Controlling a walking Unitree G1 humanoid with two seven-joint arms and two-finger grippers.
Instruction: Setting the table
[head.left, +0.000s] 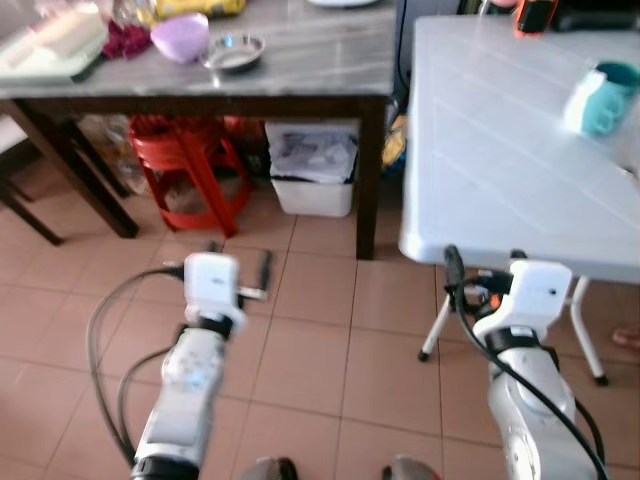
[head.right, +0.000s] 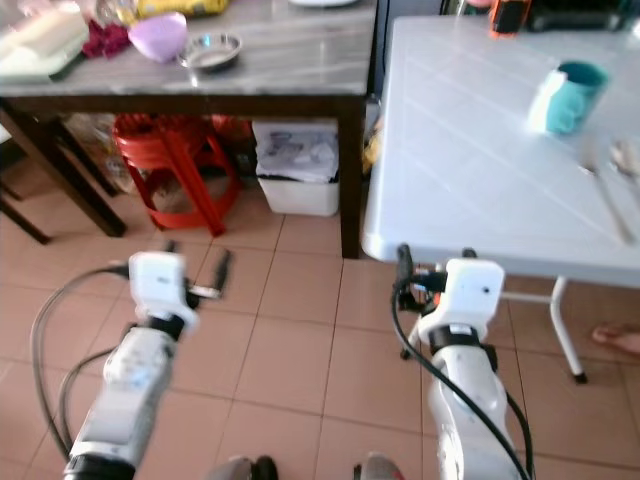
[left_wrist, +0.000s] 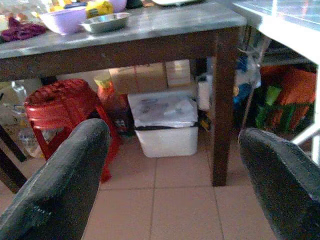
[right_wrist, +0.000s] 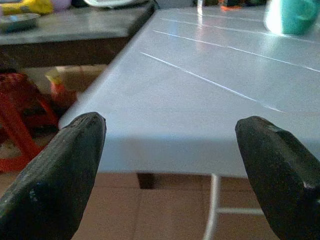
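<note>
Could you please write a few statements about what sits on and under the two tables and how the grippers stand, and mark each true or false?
1. A teal mug stands on the white table. True.
2. The purple bowl sits on the white table. False: it is on the grey-topped table, beside a small metal dish.
3. A red stool stands under the grey-topped table. True.
4. The right gripper is shut on a spoon. False: its fingers are wide apart with nothing between them, facing the white table's edge.
5. The left gripper is open. True.
6. The white bin sits on top of the grey-topped table. False: it is on the floor beneath it.
</note>
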